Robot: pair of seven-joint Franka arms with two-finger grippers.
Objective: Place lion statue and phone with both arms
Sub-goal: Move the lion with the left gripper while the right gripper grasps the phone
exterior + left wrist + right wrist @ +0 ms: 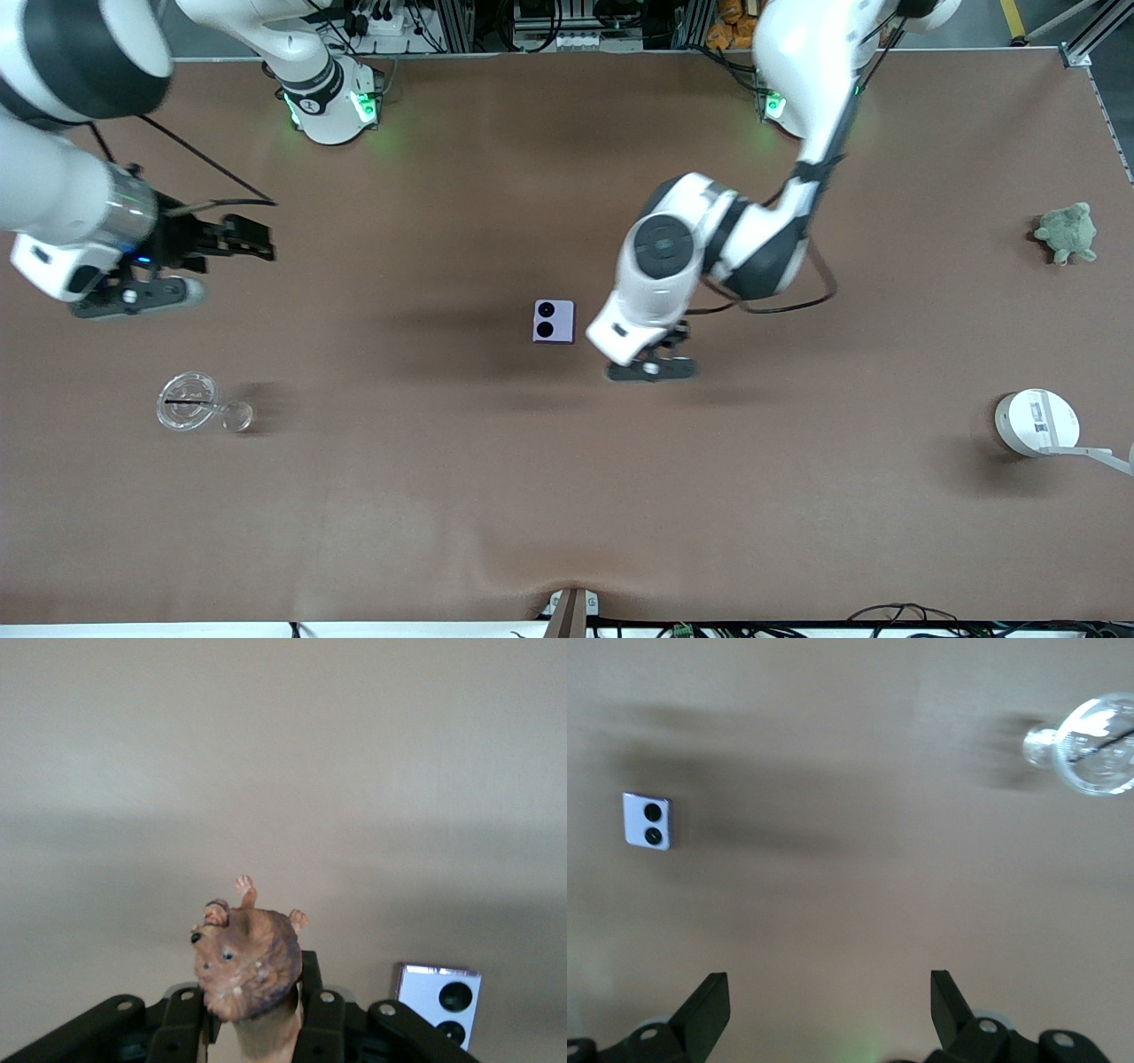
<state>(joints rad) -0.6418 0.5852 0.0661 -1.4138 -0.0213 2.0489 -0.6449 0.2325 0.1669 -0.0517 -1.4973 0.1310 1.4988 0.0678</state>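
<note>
The left end effector (653, 368) hangs over the middle of the brown worktop (567, 496), and its 2 fingers (321, 1028) squeeze the lion statue (247, 964), a small brown animal with little paws sticking up. The phone (554, 321) lies flat on the worktop just beside this end effector, toward the right arm's end. It is pale purple with 2 black circles on its face.

The right end effector (133, 297) waits in the air over the right arm's end of the worktop, fingers (707, 1014) spread wide with nothing in them. A clear glass (197, 404) lies on its side near it.

A green plush toy (1067, 233) and a white round device (1036, 423) sit near the edge at the left arm's end. The device has a label, too small to read. Lots of bare worktop lies around the phone.
</note>
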